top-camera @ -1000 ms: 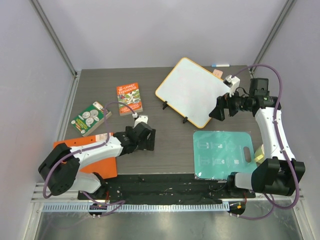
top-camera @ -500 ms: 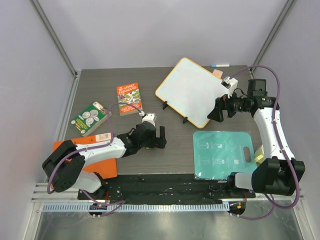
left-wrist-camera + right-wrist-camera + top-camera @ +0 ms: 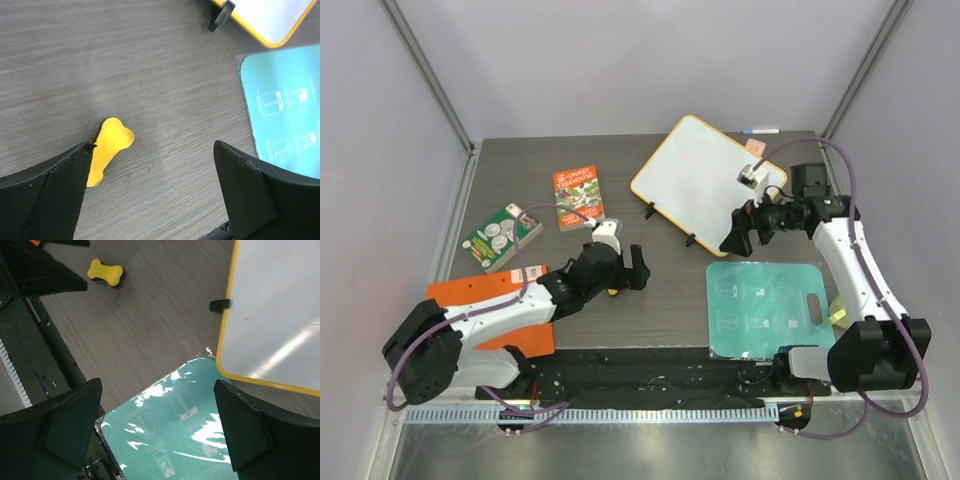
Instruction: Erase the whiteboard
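Observation:
The whiteboard with its orange-yellow rim stands tilted on black feet at the back right; it also shows in the left wrist view and the right wrist view. A small yellow bone-shaped eraser lies on the table, also seen from the right wrist. My left gripper is open and raised over the table, clear of the eraser. My right gripper is open and empty, above the teal mat's far corner, just off the whiteboard's near edge.
A teal mat with a handle hole lies front right. Two books lie at the left, with an orange board under the left arm. A marker lies behind the whiteboard.
My left gripper has moved right and forward towards the table's middle, rising away from the yellow eraser. My right gripper has moved left and nearer, from the whiteboard's right edge to its near corner.

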Controlling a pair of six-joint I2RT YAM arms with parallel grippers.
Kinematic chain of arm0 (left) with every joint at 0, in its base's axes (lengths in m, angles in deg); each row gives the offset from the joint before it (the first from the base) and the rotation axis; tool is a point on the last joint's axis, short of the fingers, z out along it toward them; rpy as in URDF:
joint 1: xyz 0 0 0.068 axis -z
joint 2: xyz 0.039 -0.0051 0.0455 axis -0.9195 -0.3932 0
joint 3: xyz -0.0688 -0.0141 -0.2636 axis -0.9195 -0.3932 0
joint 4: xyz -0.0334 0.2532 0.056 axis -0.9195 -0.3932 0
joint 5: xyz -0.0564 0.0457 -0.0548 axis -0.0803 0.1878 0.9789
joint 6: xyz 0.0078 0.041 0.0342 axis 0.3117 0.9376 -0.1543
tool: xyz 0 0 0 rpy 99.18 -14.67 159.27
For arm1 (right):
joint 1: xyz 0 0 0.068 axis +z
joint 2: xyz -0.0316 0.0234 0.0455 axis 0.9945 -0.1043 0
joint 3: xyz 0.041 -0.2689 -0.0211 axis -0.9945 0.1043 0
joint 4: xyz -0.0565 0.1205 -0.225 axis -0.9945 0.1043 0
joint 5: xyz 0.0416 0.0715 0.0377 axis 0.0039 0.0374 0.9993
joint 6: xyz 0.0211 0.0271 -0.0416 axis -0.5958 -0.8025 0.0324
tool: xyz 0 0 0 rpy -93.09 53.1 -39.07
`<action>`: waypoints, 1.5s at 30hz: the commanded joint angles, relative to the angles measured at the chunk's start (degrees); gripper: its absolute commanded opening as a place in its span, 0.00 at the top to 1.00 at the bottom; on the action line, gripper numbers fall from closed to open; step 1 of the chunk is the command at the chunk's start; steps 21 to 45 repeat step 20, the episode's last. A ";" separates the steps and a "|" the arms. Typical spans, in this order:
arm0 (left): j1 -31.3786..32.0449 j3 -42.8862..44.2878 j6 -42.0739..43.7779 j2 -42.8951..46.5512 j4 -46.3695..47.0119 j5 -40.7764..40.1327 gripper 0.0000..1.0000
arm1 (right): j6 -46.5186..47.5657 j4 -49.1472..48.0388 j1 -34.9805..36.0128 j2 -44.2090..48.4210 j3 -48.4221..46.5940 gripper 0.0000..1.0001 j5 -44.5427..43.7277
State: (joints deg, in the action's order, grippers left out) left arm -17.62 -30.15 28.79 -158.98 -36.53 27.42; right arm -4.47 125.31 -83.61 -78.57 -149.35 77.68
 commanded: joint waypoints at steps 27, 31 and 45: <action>-17.32 10.44 9.12 7.59 -21.88 1.49 0.00 | -8.42 -12.41 10.23 3.24 5.73 0.00 -15.62; -17.32 10.44 9.12 7.59 -21.88 1.49 0.00 | -8.42 -12.41 10.23 3.24 5.73 0.00 -15.62; -17.32 10.44 9.12 7.59 -21.88 1.49 0.00 | -8.42 -12.41 10.23 3.24 5.73 0.00 -15.62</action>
